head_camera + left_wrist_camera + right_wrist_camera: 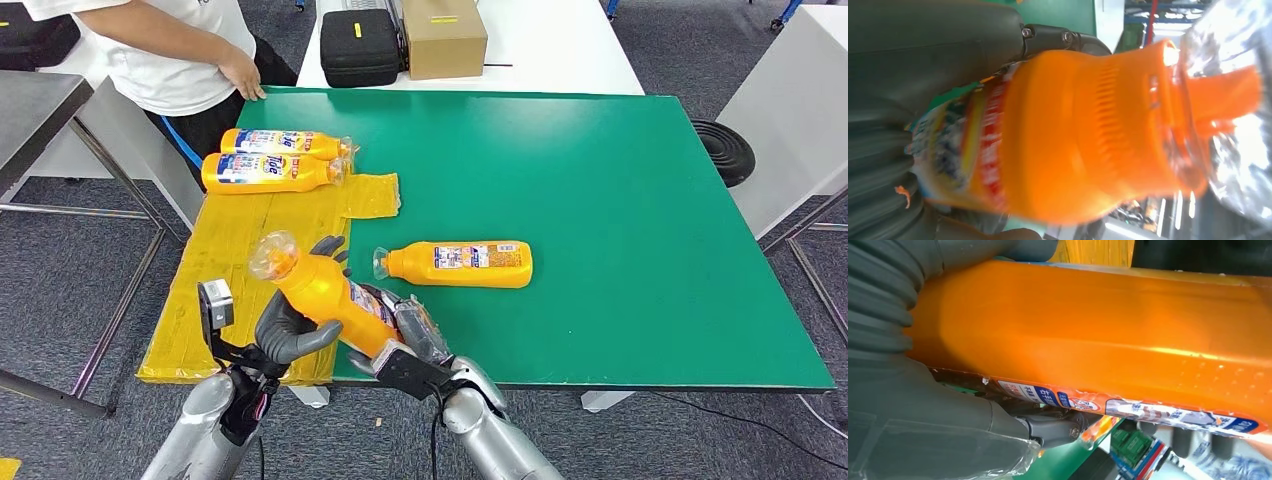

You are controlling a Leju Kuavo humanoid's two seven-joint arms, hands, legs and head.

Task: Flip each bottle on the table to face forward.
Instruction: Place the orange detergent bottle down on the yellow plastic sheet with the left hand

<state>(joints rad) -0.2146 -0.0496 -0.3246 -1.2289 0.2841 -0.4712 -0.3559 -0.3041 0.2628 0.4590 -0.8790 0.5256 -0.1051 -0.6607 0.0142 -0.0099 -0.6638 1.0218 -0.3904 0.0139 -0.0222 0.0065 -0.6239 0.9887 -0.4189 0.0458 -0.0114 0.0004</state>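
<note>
Together the left hand (290, 335) and right hand (415, 345) grasp one orange bottle (325, 290), tilted above the near edge of the green desk (620, 200). Up close, the left wrist view shows its ribbed shoulder and clear cap (1228, 115); the right wrist view shows its label edge. Another bottle (460, 263) lies mid-desk. Two "Tide" bottles (275, 160) lie on yellow sheeting (230, 260) near a person (180, 50). Grey carpet (60, 270) surrounds the desk.

Head view looks down over the green table (620, 220); both wrist views press close against one orange bottle (325, 292)
</note>
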